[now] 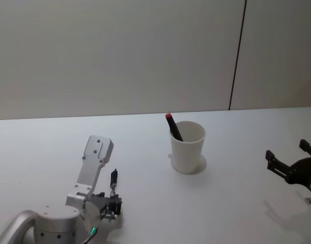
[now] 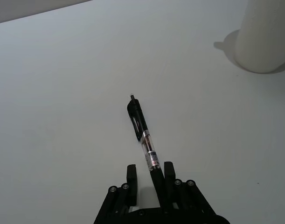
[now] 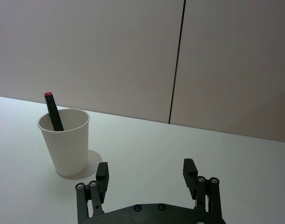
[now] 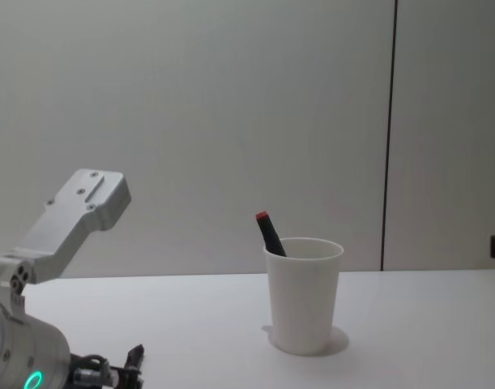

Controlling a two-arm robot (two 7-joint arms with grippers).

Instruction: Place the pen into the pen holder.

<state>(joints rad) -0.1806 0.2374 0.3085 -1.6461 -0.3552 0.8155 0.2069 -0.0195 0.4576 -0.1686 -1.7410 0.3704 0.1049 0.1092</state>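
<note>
Left wrist: pen (image 2: 144,135) within L gripper's (image 2: 150,168) gap.

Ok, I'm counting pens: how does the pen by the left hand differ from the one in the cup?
The left pen is black with a clear middle; the cup pen has a red top. The left pen lies within the open left hand; the cup pen leans in the cup, top above its rim. Both are slim and dark.

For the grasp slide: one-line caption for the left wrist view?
Left gripper around a black, clear-barrelled pen over the white table, white paper cup beyond.
</note>
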